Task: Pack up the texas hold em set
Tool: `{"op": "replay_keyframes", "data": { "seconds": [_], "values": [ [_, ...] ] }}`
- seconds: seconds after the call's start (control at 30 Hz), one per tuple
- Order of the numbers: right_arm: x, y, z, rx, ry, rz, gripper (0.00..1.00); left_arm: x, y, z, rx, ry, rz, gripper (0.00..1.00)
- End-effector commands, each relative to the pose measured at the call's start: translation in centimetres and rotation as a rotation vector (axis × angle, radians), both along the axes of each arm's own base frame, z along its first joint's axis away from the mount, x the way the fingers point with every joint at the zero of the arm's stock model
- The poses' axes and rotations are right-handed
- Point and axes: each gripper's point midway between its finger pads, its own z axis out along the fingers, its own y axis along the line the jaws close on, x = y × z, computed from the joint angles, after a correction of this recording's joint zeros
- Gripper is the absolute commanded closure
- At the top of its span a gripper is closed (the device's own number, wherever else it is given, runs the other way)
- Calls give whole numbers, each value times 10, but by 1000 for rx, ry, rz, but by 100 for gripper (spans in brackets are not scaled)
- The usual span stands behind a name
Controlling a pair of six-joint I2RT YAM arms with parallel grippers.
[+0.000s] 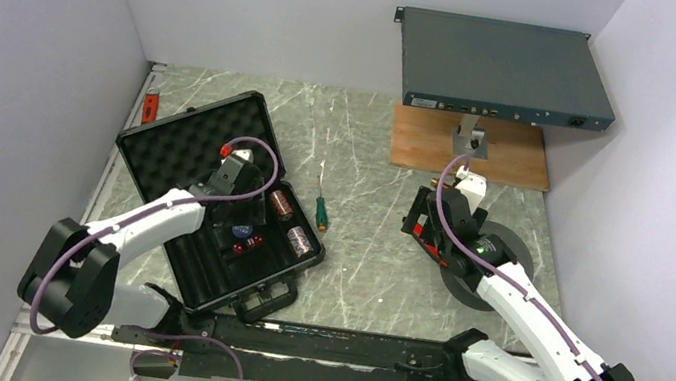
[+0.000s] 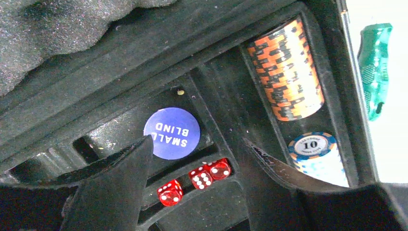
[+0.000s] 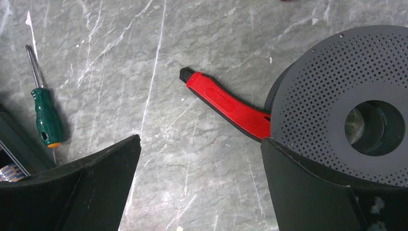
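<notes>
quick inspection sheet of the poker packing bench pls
surface: marbled grey table
job's things: case open; two chip stacks, blue button, three red dice in its slots
clutter: green screwdriver beside case; red-handled tool partly under perforated grey disc; wooden board, dark box at back
grippers: left gripper over the case, jaws open, empty; right gripper over the red-handled tool, jaws open, empty
cables: purple cable along each arm
surroundings: plain pale walls

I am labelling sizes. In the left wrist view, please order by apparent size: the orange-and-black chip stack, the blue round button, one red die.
1. Orange-and-black chip stack, largest.
2. Blue round button, clearly smaller.
3. Leftmost small red die, smallest.
Similar depth; ranking safe.
</notes>
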Motion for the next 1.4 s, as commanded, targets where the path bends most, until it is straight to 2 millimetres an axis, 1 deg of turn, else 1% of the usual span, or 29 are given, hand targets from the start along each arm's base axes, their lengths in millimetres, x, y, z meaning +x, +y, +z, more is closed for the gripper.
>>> {"op": "replay_keyframes", "data": {
  "seconds": [0.0, 0.3, 0.33, 0.43, 0.53, 0.6, 0.77, 0.9, 1.07, 1.17, 1.27, 1.33, 1.37],
  "values": [
    [2, -2, 10, 10, -34, -10, 0, 4, -9, 18, -64, -61, -8, 29],
    [1, 5, 9, 40, -14, 6, 0, -6, 1, 58, -58, -150, -22, 29],
    [0, 7, 10, 45, -11, 14, 0, -8, 3, 64, -63, -170, -25, 29],
    [-1, 18, 14, 81, -14, 77, 1, -17, 11, 72, -58, -187, -13, 29],
    [-5, 45, 22, 160, -46, 237, 2, -32, 28, 75, -21, -180, 36, 29],
    [-9, 63, 25, 216, -57, 337, 3, -39, 38, 79, 1, -186, 68, 26],
    [-18, 100, 24, 317, -12, 517, 7, -54, 60, 93, 57, -209, 107, 11],
    [-23, 121, 23, 356, 17, 610, 9, -59, 81, 116, 133, -254, 136, 1],
    [-29, 144, 19, 352, 54, 698, 10, -66, 102, 149, 184, -320, 166, 0],
    [-33, 157, 14, 325, 69, 717, 10, -72, 112, 162, 213, -352, 175, 0],
    [-36, 172, 10, 307, 79, 738, 11, -76, 113, 169, 208, -396, 142, 0],
    [-36, 182, 5, 299, 90, 753, 14, -78, 112, 172, 184, -424, 132, 0],
    [-36, 187, -1, 294, 106, 758, 16, -79, 109, 175, 167, -444, 118, 0]
  ]
}}
